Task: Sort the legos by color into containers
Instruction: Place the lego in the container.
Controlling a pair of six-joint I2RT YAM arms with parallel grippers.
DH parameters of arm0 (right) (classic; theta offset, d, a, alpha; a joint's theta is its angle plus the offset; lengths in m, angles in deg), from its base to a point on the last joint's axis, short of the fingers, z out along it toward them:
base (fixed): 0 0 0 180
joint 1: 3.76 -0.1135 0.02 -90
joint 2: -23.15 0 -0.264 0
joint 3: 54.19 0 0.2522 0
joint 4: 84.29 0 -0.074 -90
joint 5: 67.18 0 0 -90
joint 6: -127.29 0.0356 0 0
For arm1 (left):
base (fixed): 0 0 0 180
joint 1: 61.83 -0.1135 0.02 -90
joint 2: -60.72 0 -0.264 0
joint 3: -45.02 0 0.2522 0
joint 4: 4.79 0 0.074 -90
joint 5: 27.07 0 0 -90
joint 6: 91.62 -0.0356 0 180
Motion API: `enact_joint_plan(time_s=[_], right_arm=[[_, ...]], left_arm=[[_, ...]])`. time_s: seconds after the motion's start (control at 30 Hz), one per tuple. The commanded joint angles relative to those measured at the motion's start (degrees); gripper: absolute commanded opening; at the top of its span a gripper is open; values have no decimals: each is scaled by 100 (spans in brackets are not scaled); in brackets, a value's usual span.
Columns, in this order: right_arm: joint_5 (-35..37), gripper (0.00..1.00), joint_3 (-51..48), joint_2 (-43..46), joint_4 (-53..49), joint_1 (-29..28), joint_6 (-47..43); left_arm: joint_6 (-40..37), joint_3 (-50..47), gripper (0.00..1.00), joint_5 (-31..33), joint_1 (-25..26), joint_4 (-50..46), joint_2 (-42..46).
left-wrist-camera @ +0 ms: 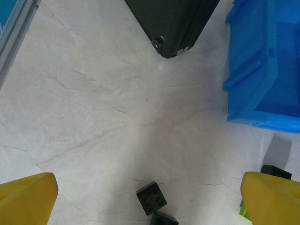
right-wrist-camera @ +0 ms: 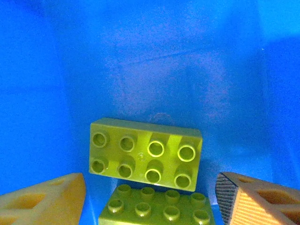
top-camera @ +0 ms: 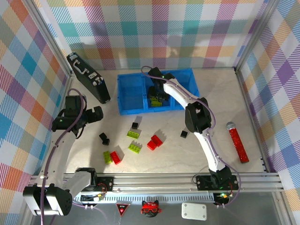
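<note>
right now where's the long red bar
In the top view, the long red bar lies on the table near its right edge, right of the right arm.

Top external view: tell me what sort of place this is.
Probably a robot test or training cell rather than a home: plaid backdrop panels wall in a marble-look table, a metal rail runs along its near edge, and legos lie staged near a blue tray.

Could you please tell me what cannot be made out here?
- Top view: contents of the middle container, hidden by the right arm.
- Right wrist view: nearer green brick, cut by the bottom edge.
- Left wrist view: a black brick, cut by the bottom edge; black case, by the top.
</note>
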Motion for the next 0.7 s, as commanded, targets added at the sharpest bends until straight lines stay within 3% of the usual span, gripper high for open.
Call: enact_joint_plan(time_s=[0.0,0.47,0.67], right_arm=[[-64,78,196,242,-173,58,169],[-130,78,-307,1802,-299,11,-219],[-7,78,-1367,2787,-307,18,-649]], left_arm=[[38,-2,100,-60,28,-83,26],[53,-9,99,-97,28,-138,-47],[145,211,95,-234,61,-353,-244]])
